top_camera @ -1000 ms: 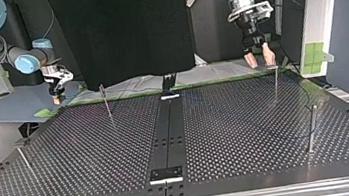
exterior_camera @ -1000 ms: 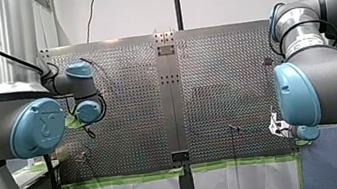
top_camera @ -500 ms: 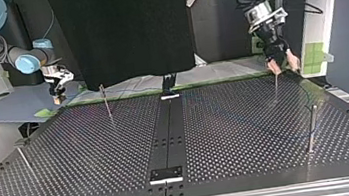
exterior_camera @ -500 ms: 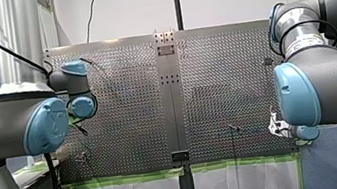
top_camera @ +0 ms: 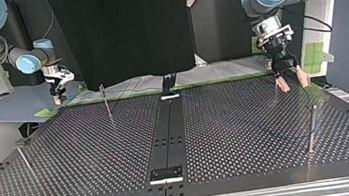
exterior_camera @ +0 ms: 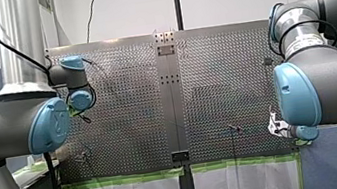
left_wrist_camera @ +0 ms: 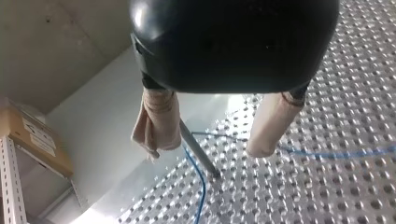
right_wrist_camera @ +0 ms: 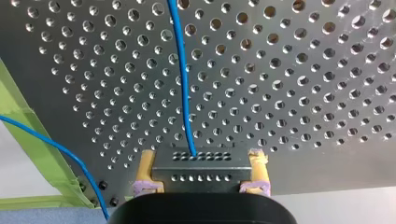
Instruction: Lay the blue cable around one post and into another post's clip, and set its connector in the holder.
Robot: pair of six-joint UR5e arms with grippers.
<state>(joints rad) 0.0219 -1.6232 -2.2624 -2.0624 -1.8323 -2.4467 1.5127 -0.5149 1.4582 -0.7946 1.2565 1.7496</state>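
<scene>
Hovering by post (left_wrist_camera: 208, 164), left claw (left_wrist_camera: 205, 148) gaping; right claw (right_wrist_camera: 201, 159) grips connector (right_wrist_camera: 201, 171), blue cable (right_wrist_camera: 183, 84) attached.

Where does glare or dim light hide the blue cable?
Left wrist view: glare whitens the table near the post, blue cable readable beside it. Top view: cable barely shows on the dark table. Right wrist view: even light, cable and connector plain.

My left gripper (top_camera: 293, 83) hangs with fingers (left_wrist_camera: 267, 125) apart, my right gripper (right_wrist_camera: 200, 173) clamped.
</scene>
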